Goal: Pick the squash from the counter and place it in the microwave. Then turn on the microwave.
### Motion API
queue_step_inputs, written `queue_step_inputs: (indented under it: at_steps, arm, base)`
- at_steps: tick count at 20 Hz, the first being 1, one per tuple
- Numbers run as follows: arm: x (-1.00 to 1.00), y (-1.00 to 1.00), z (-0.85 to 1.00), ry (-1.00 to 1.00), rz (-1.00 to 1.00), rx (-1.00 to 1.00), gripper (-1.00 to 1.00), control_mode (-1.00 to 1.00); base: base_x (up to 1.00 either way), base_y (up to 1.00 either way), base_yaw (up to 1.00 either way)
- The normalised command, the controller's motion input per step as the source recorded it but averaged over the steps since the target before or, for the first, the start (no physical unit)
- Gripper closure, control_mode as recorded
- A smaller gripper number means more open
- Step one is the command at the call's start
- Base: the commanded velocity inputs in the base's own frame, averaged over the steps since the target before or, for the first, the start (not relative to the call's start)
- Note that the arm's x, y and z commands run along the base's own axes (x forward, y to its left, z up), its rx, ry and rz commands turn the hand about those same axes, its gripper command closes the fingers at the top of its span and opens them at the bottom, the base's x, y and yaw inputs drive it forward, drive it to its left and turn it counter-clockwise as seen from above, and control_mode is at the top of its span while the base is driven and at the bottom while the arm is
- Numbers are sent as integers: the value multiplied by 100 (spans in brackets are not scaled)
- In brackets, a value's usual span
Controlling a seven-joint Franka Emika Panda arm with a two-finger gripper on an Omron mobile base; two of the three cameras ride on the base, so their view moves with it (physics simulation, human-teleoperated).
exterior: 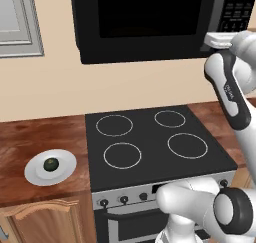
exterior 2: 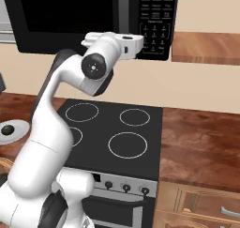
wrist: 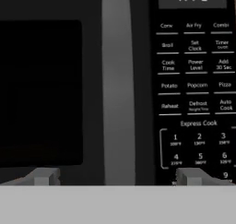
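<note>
The squash (exterior: 51,164) sits on a white plate (exterior: 35,173) on the counter (exterior: 20,137), far below the end effector (wrist: 120,177) and well off to its left, so nothing of the task looks done: picking, placing and switching on all remain. The end effector is up at the microwave (exterior: 140,22), fingers spread wide and empty, straddling the door handle (wrist: 119,80) with the keypad (wrist: 196,85) just to its right. The door looks closed and, I judge, must open first. The stove (exterior: 155,142) lies below.
</note>
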Motion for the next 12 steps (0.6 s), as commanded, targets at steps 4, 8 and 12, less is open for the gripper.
queue_step_inputs:
  at_steps: [4, 8, 12]
  arm:
    - [18, -4, 9, -12, 0, 0, -100, -100]
    - [19, -10, 10, -7, 0, 0, -100, -100]
    - [26, -8, 10, -1, 0, 0, -100, -100]
  base:
    - [0, 0, 0]
    - [0, 0, 0]
    - [0, 0, 0]
